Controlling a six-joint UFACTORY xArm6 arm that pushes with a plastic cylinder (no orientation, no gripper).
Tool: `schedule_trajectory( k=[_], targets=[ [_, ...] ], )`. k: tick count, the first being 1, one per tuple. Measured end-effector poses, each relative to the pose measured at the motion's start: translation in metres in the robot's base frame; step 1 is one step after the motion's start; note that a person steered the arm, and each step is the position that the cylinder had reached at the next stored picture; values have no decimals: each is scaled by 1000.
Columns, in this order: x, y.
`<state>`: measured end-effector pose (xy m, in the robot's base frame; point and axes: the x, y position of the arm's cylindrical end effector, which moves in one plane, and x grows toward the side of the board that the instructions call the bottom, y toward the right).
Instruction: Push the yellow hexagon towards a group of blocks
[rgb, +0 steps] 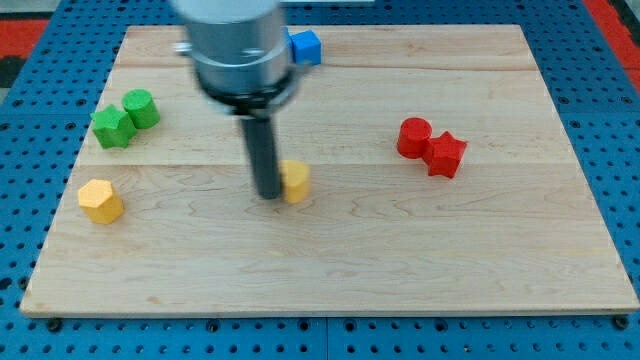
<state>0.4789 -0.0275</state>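
Observation:
The yellow hexagon (101, 200) lies near the board's left edge, below the green blocks. My tip (269, 195) is near the board's middle, far to the right of the hexagon, touching or almost touching the left side of a second small yellow block (295, 181); the rod partly hides that block, so its shape is unclear. A green star-like block (113, 127) and a green cylinder (141, 107) sit together at the upper left. A red cylinder (414, 137) and a red star-like block (445, 154) sit together at the right.
A blue cube (304, 47) sits near the board's top edge, partly behind the arm's grey body (236, 50). The wooden board (330, 270) lies on a blue perforated table.

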Motion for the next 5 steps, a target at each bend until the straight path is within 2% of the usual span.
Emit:
schedule_trajectory(
  k=[1, 2, 3, 4, 5],
  targets=[
    [-5, 85],
    [-5, 110],
    [-16, 117],
    [5, 100],
    [34, 37]
  ],
)
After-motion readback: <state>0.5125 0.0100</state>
